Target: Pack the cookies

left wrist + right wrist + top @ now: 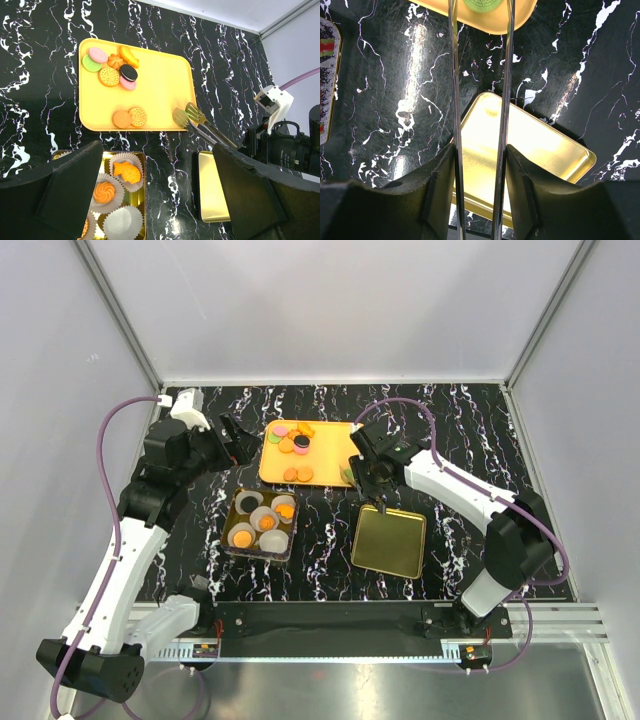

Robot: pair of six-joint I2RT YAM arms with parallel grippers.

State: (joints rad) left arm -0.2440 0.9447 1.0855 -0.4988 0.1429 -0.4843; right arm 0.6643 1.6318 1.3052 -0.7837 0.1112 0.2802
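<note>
Right wrist view: the right gripper (480, 192) clamps the tongs (455, 100), whose tips are open around a green cookie (482, 4) at the near right corner of the orange tray (515, 20) (only part of it shows). Other cookies (112, 67) lie at the tray's far left corner and near edge. The left gripper (160, 175) gapes wide.

The place is a robotics lab test cell. Plain white wall panels (330, 300) set in aluminium frame posts (120, 315) box in a black marble-patterned table (470, 420). A left arm (130, 540) and a right arm (460, 490), both white and black, are bolted to a mounting rail (330, 618) at its near edge, with purple cables (108, 430) looping from them.
</note>
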